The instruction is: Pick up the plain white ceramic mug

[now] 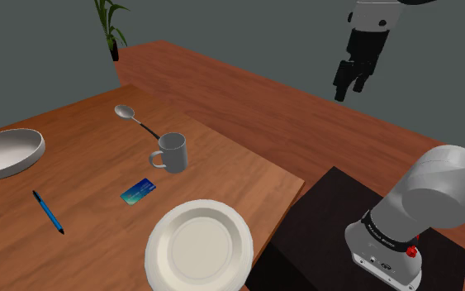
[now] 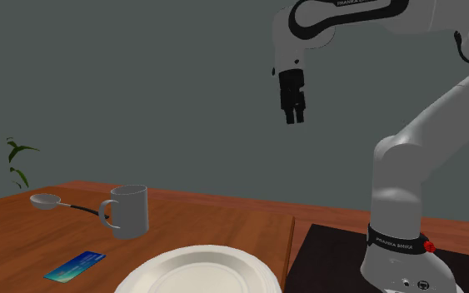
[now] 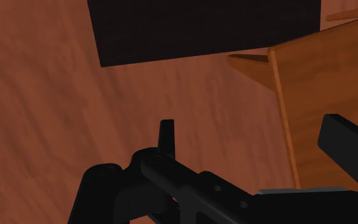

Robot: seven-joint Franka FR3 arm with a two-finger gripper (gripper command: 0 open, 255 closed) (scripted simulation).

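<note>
shoulder view: spoon (image 1: 124, 111) just beside mug (image 1: 173, 152), card (image 1: 137, 191) near

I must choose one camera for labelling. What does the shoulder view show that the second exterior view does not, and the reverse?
The shoulder view adds the bowl and the pen. The second exterior view adds the arm's upper links. Both share the mug, spoon, card, plate, plant, stand and the open, raised end effector.
</note>
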